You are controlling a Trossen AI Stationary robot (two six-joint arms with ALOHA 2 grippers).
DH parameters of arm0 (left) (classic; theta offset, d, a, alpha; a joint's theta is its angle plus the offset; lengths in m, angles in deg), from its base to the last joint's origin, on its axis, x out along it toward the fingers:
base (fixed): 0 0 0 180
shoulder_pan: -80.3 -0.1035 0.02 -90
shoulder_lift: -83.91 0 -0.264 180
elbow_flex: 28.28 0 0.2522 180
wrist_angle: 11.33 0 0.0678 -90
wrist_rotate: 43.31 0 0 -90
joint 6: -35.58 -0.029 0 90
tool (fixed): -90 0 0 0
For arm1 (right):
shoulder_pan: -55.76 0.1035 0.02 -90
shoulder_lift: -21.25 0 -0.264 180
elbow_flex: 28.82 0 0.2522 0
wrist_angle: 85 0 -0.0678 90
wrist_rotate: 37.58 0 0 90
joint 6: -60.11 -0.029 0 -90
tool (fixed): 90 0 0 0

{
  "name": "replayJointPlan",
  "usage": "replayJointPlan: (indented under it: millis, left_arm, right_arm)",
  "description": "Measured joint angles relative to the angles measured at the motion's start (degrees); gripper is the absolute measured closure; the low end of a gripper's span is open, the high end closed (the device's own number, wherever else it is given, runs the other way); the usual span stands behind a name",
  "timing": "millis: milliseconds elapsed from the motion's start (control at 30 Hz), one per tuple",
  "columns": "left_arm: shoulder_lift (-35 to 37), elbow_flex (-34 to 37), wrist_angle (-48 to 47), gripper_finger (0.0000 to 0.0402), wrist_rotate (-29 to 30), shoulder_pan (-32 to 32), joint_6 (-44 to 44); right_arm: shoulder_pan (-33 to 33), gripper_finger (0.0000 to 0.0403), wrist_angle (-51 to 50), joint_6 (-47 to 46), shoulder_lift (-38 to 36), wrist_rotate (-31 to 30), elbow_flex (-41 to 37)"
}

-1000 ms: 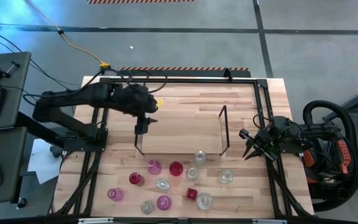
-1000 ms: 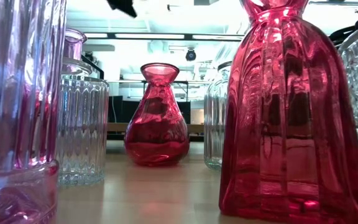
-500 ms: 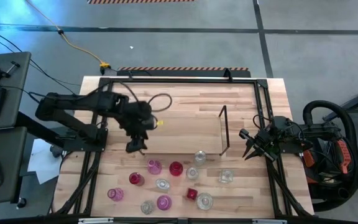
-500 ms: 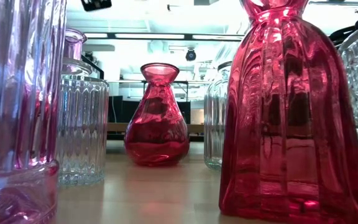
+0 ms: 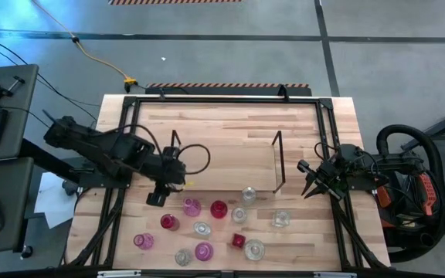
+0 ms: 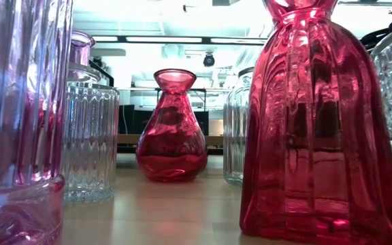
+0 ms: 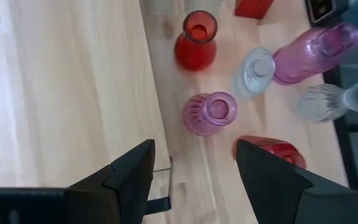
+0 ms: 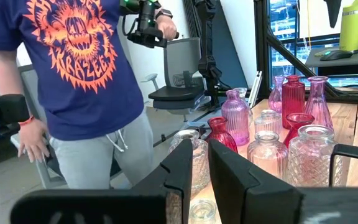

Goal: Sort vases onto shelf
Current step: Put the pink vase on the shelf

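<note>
While empty, shelf (image 5: 230, 166); vases (image 5: 207, 224) beside it

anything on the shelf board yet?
Nothing visible on the shelf: its light-wood board looks bare in the high view. All vases stand on the table in front of it. The left hand, open, covers a bit of the shelf's near-left corner.

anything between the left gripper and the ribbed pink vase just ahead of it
Nothing: in the left wrist view only bare tabletop separates the open left gripper from the pink vase.
</note>
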Motion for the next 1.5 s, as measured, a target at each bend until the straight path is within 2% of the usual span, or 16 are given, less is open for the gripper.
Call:
replayJointPlan:
  millis: [267, 567, 1500]
  left_arm:
    - [-5.1, 0.0, 3.4, 0.0187, 1.2, 1.3, 7.3]
    - [-10.6, 0.0, 4.0, 0.0187, -2.5, 1.3, 10.6]
    - [-14.9, 0.2, 2.6, 0.0187, -5.1, -1.1, 8.9]
  right_arm:
    - [0.0, 0.0355, 0.0, 0.0, 0.0, 0.0, 0.0]
    - [0.0, 0.0355, 0.0, 0.0, 0.0, 0.0, 0.0]
    - [0.0, 0.0355, 0.0, 0.0, 0.0, 0.0, 0.0]
